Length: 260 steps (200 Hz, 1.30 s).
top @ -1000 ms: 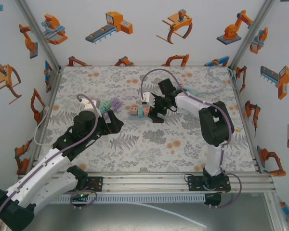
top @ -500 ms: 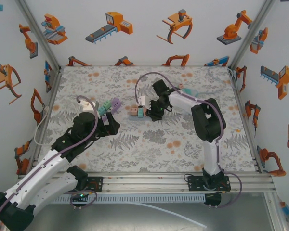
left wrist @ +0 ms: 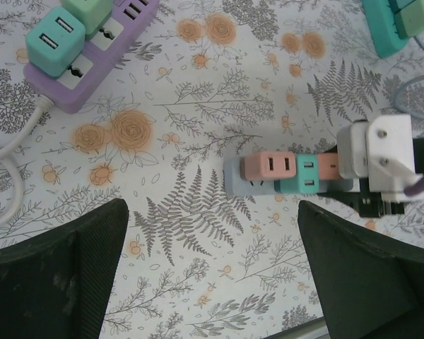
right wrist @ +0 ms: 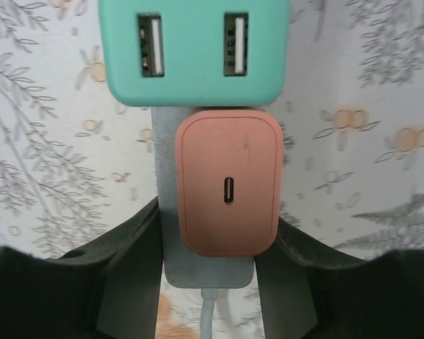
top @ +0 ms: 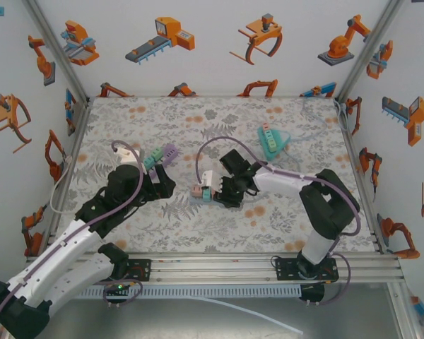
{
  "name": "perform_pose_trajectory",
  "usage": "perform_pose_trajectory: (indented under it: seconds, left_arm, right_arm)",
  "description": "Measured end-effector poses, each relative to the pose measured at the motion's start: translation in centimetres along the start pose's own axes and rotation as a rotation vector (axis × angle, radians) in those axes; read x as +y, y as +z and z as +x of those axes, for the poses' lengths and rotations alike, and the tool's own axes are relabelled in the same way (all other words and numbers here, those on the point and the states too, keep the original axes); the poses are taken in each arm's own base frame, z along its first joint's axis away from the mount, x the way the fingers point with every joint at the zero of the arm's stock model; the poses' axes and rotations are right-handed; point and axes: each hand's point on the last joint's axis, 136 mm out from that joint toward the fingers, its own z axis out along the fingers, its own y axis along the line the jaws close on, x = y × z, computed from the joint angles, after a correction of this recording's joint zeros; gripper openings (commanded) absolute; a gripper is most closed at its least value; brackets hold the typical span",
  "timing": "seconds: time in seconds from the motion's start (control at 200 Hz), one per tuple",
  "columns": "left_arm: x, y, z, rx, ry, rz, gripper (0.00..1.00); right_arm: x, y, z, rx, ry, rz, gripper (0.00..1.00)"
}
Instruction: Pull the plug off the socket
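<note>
Grey strip (left wrist: 233,189) lies flat near mid-desk, a bit toward the near edge. It carries 3 plugs in a row: end plug (left wrist: 268,168) (pink), teal plug (left wrist: 302,176) in the middle, pink plug (right wrist: 228,182) at the cord end. All 3 sit seated in the strip. In the right wrist view the pink plug has one small port. The teal plug just beyond it has two, and the pair nearly touch.

R gripper (top: 225,192) is down at the strip's cord end. Its fingers (right wrist: 127,254) are closed against both sides of the strip right by the pink plug. As far as I can tell, it's clamped on the strip rather than the plug body. White cord (right wrist: 208,314) runs out btwn the fingers.

L gripper (top: 168,183) hangs left of the strip, apart from it, jaws spread wide over bare desk (left wrist: 198,127).

Purple strip (top: 166,152) w/ a teal charger (left wrist: 55,41) on it lies just past the L gripper, toward the back-left. Teal strip (top: 272,141) lies toward the back-right corner, well apart from the rest.
</note>
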Motion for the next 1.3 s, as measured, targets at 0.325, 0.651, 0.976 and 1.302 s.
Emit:
perform_pose_trajectory:
  seconds: [0.325,0.651,0.976,1.302]
  left_arm:
    - [0.0,1.1,0.9,0.044,0.009,-0.011,0.97]
    - [-0.1,1.3,1.1,0.055,0.012,-0.005,0.97]
    - [0.3,1.4,4.2,0.114,0.050,0.039,0.97]
    - [0.3,3.0,6.9,0.173,0.057,0.075,0.97]
  right_arm:
    - [2.8,0.5,-0.8,-0.032,0.028,0.053,0.35]
    - [3.2,0.3,-1.3,-0.056,0.004,0.056,0.53]
    - [3.7,-4.4,-5.4,-0.233,-0.117,0.104,0.54]
    - [4.3,-5.4,-6.7,-0.337,-0.157,0.103,0.49]
